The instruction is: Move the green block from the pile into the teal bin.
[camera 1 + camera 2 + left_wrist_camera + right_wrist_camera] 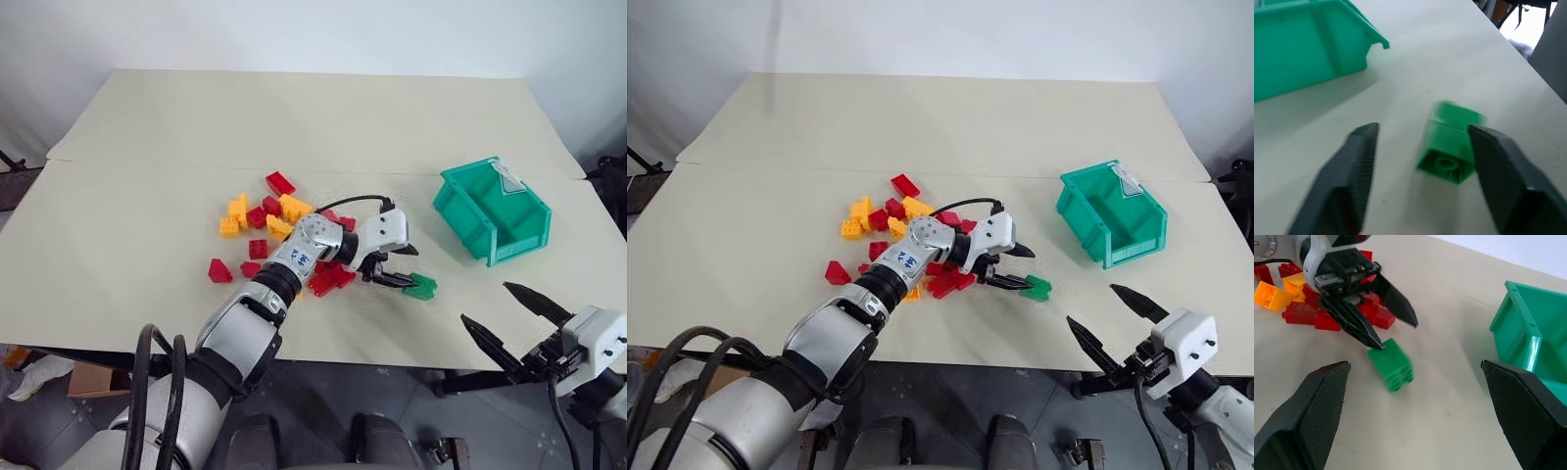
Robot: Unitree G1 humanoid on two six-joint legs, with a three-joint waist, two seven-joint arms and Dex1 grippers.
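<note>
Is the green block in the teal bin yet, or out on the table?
Out. The green block lies on the table beside the pile, apart from the teal bin.

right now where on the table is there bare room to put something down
Free: the far half behind the pile and bin, the left side of the table, and the strip between the green block and the bin. Crowded: the pile, where the left gripper is.

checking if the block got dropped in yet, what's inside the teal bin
The teal plastic open-top bin looks empty: its visible floor and walls are bare. The near wall hides part of the floor. The small green studded plastic brick lies on the table by the open left gripper.
</note>
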